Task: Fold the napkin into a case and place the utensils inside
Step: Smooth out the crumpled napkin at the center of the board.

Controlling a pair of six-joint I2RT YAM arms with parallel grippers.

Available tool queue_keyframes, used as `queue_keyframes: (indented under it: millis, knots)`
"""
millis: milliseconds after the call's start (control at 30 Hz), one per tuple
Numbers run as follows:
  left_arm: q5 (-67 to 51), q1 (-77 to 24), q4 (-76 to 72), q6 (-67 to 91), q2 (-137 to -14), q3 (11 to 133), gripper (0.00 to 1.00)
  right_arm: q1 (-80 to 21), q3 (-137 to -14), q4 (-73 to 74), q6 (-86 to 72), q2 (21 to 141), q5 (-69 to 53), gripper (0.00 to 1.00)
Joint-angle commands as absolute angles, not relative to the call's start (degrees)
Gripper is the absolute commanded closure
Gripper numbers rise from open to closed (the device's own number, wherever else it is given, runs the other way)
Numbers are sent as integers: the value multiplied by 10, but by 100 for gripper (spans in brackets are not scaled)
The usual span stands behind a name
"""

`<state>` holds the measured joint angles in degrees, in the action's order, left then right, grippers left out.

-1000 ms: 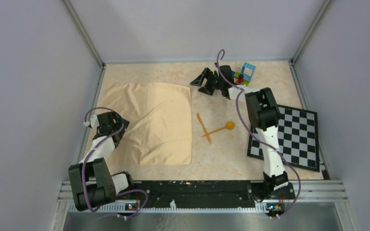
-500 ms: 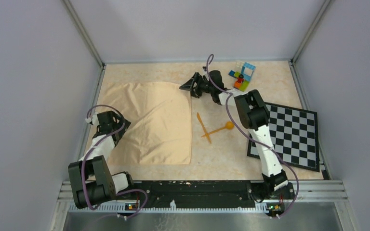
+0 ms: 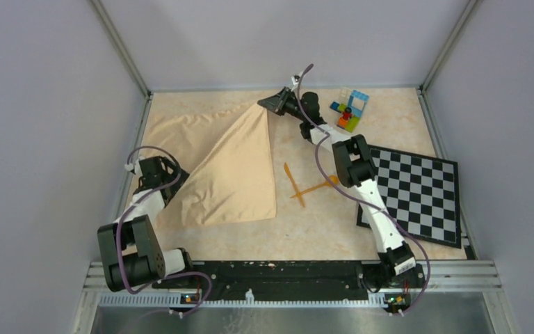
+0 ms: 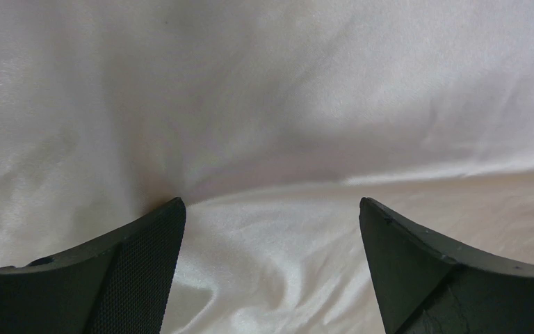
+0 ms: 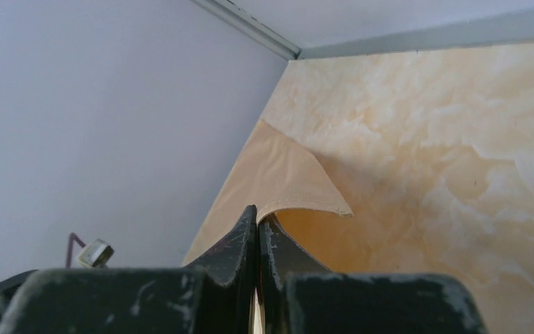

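Observation:
The peach-tan napkin (image 3: pixel 233 177) lies on the left half of the table, with its far right corner pulled up and back into a peak. My right gripper (image 3: pixel 270 102) is shut on that corner. In the right wrist view the cloth's hem (image 5: pixel 299 188) runs out from between the pressed jaws of the right gripper (image 5: pixel 258 217). My left gripper (image 3: pixel 172 182) stands open over the napkin's left edge, and cloth (image 4: pixel 271 104) fills its view between the spread fingers (image 4: pixel 135 268). The orange knife (image 3: pixel 293 182) and spoon (image 3: pixel 311 189) lie crossed to the right of the napkin, the spoon's bowl partly hidden behind my right arm.
A black-and-white checkered board (image 3: pixel 424 198) lies at the right. Multicoloured toy bricks (image 3: pixel 350 110) stand at the back right, close to my right forearm. Grey walls enclose the table on three sides.
My right gripper moved left to the napkin's far right corner, shut on it and lifted it, so the cloth rose into a peak. The left gripper stayed open.

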<state>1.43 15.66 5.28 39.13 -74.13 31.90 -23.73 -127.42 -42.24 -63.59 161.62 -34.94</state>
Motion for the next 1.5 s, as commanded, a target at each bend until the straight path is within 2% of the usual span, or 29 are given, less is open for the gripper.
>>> queue_keyframes:
  millis: [0,100,200,267,300,333,367,467,533,633,800,933,1100,1233,1467]
  knots:
    - [32,161,79,400,-700,291,1,-243,-1267,-474,-519,1522,-334,100]
    - [35,163,72,403,-688,285,1,-251,-1225,-443,-416,1478,-342,100]
    - [22,163,71,397,-710,289,1,-250,-1234,-300,-352,1487,-273,100]
    - [17,165,90,388,-733,307,1,-241,-1296,-142,-383,1525,-229,75]
    - [5,165,91,385,-741,317,1,-240,-1328,-61,-382,1535,-202,68]
    - [-31,165,83,382,-745,322,1,-241,-1357,36,-376,1538,-130,53]
    - [-61,167,72,379,-747,328,1,-239,-1388,109,-383,1543,-77,45]
    - [-138,170,54,366,-740,357,1,-216,-1457,200,-403,1552,-84,45]
    - [-186,170,66,356,-722,368,1,-215,-1440,238,-374,1519,-65,43]
    - [-229,169,37,347,-686,367,1,-225,-1362,274,-308,1439,-57,42]
    - [-230,169,-119,410,-688,348,1,-282,-1152,238,-249,1302,-81,42]
    - [-198,165,-276,462,-767,349,1,-348,-996,179,-253,1198,-63,42]
    - [-187,163,-395,493,-891,398,2,-417,-874,103,-280,1139,-136,44]
    - [-150,149,-448,486,-970,450,2,-460,-834,86,-278,1127,-168,47]
    - [-105,144,-489,499,-1106,539,1,-465,-772,97,-269,1123,-182,51]
